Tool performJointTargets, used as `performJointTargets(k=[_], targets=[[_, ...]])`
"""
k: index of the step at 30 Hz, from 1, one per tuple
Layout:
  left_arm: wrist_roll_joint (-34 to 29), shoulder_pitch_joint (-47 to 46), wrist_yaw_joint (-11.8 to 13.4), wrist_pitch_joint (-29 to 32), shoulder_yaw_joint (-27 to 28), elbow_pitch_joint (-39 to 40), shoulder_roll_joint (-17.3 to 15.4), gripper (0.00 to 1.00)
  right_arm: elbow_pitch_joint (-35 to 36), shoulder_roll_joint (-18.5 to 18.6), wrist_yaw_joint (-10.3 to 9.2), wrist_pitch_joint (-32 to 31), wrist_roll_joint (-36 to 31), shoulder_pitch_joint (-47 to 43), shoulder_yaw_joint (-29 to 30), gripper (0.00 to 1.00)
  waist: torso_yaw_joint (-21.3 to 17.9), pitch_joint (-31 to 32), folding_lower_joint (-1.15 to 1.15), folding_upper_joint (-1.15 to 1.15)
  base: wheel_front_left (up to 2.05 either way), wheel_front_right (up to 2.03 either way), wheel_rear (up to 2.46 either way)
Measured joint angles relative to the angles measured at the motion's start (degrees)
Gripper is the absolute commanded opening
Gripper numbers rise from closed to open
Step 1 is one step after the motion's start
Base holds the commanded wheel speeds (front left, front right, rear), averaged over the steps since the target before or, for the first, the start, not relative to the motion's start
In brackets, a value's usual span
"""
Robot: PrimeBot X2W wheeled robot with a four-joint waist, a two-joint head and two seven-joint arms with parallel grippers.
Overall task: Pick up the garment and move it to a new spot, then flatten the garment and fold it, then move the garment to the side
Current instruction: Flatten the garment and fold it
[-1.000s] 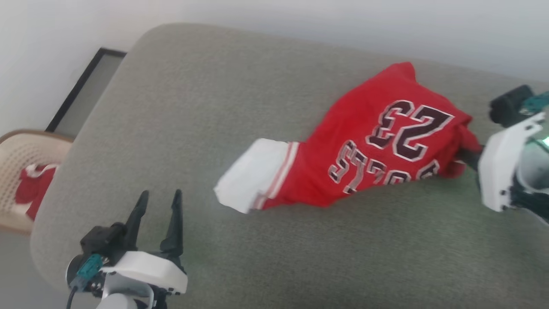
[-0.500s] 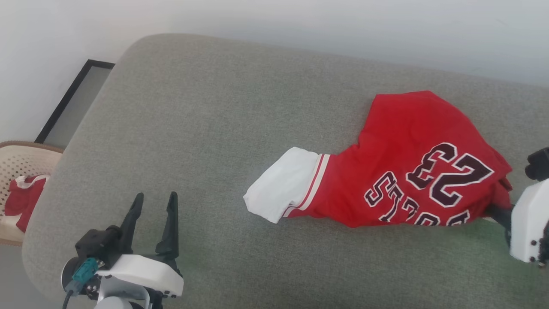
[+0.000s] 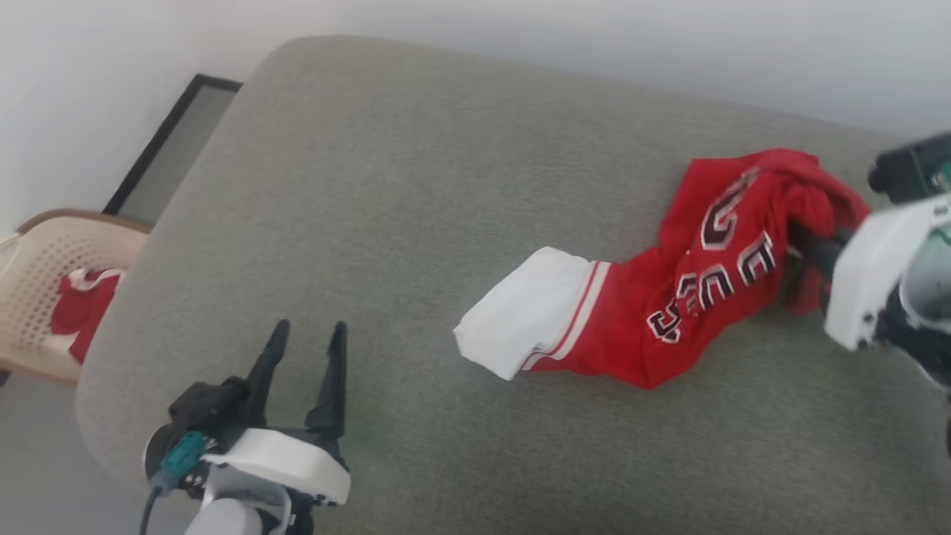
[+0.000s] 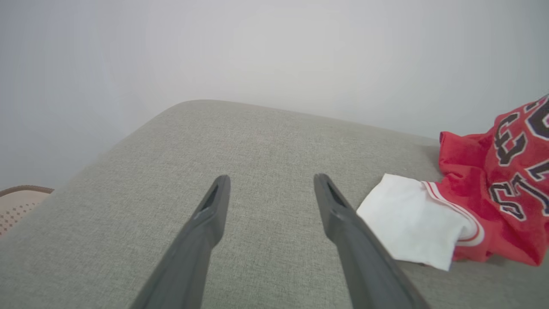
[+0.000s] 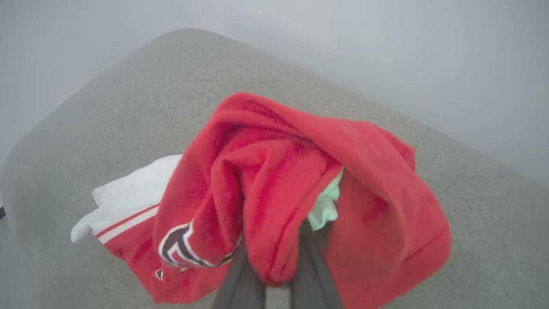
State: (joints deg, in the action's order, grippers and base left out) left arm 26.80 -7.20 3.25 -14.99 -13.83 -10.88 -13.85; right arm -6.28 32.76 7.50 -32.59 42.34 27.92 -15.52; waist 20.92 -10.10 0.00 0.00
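**A:** Item 1, garment. Loc?

**B:** Garment (image 3: 691,297): red jersey w/ black lettering, on grey cushion (image 3: 446,186), right half of head view. Bunched. Its right end is lifted; white sleeve (image 3: 531,319) at the left end lies flat on the cushion. Long axis runs L–R across the cushion, rising toward the R side.

**A:** Item 2, R gripper?

**B:** R gripper (image 3: 810,256): fingers pinched onto a red fold at the garment's right end. Its wrist view has cloth draped over both fingers.

**A:** Item 3, L gripper?

**B:** L gripper (image 3: 308,331): fingers spread, nothing between, over bare cushion, well apart from the garment. Sleeve lies ahead and to its right.

**A:** Key relation?

**B:** Est.: relocation step, R arm carrying. Free sleeve end points toward L gripper, so L arm is nearer it for flattening.

**A:** Misc?

**B:** Beige basket (image 3: 30,260) w/ smaller red cloth (image 3: 78,316), off the cushion's left end. Not the task item.
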Motion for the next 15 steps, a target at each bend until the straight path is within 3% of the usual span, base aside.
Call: performJointTargets(k=[13,14,15], targets=[[-1.8,-3.8,-2.2,0.0,-2.2,-2.7,3.4,1.0,-22.4,-3.7,0.0,6.9,0.8,18.1,-14.3,0.0,5.6,-3.2,0.0,0.0,0.0,0.0,0.0],[-1.8,-4.0,-2.3,0.0,-2.1,-2.9,3.6,1.0,-24.0,-4.0,0.0,7.3,1.2,18.9,-15.8,0.15,5.8,-3.5,0.0,0.0,0.0,0.0,0.0],[-1.9,-4.1,-2.5,0.0,-2.0,-3.1,3.7,1.0,-25.3,-4.3,0.0,7.8,1.5,19.6,-17.1,0.45,6.0,-3.8,0.0,0.0,0.0,0.0,0.0]])
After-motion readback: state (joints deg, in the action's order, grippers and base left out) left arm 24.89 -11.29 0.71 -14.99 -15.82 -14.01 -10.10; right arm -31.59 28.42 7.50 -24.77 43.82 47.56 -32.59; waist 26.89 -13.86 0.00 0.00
